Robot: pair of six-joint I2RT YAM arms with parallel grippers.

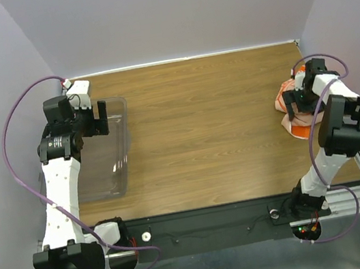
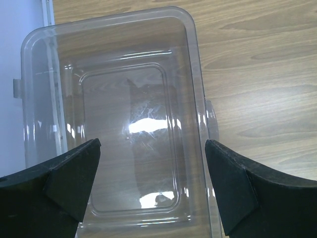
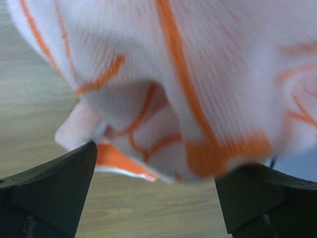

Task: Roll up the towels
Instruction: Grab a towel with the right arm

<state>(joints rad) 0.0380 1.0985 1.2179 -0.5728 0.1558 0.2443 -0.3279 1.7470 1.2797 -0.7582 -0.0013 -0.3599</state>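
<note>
towel (image 1: 299, 130): crumpled in a heap at the far right edge of the table (image 1: 206, 123), well apart from the tub; orange and white, not rolled.
towel up close (image 3: 198, 74): blurred, fills the top of the right wrist view; white cloth with orange lines, lowest fold dipping toward the gap between the jaws.
right jaws: spread wide, down at the heap, one tip to each side of the lowest fold; cannot tell whether either tip touches the cloth.
left jaws: spread wide, nothing between them, held above the tub.
tub (image 1: 110, 153): clear plastic, on the left side of the table; rim (image 2: 193, 59) rounded at the corners, wood grain visible through the bottom.
left arm (image 1: 60, 182): bent over the near left corner, wrist above the tub.
right arm (image 1: 344, 124): reaches along the right edge to the heap.
</note>
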